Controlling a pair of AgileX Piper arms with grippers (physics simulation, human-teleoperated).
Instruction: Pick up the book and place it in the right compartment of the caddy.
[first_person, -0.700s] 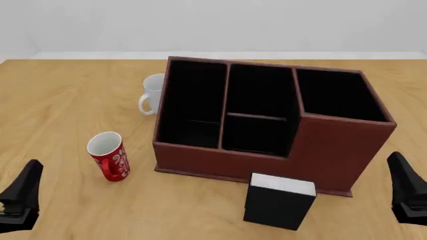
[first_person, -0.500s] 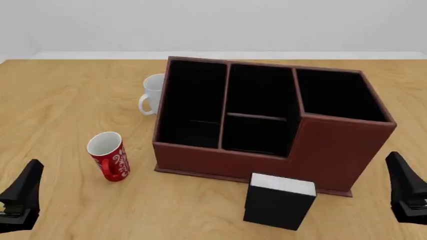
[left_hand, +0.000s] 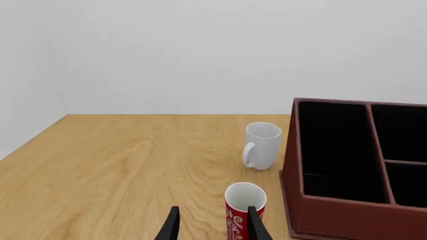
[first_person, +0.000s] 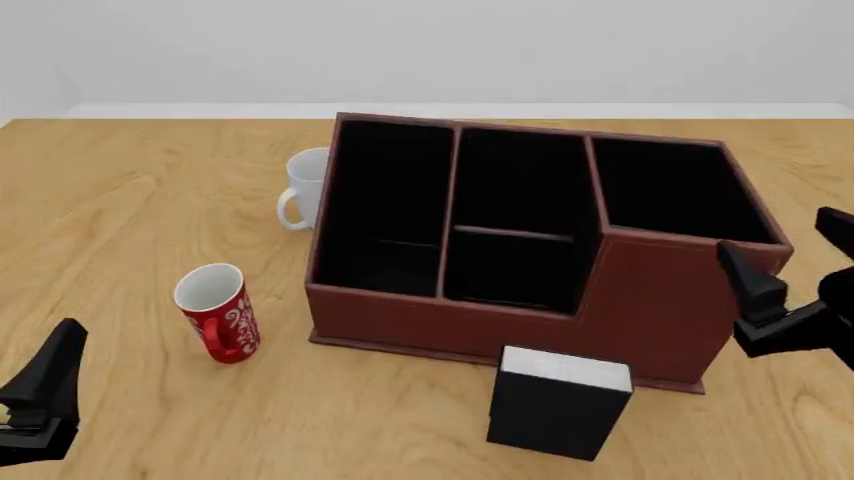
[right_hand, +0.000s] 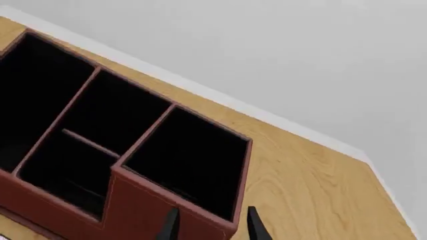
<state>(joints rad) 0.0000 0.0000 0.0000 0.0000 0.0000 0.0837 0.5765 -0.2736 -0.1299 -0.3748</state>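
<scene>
The book, black with a white page edge on top, stands upright on the table just in front of the caddy's tall right front wall. The right compartment is black-lined and holds nothing; it also shows in the right wrist view. My right gripper is open and empty, in the air beside the caddy's right end, up and right of the book. My left gripper is open and empty at the near left, far from the book. The book is out of the left wrist view; a sliver of its white top shows at the lower left corner of the right one.
A red patterned mug stands left of the caddy; in the left wrist view it is just beyond my fingertips. A white mug stands behind it by the caddy's left wall. Bare table lies right of the caddy.
</scene>
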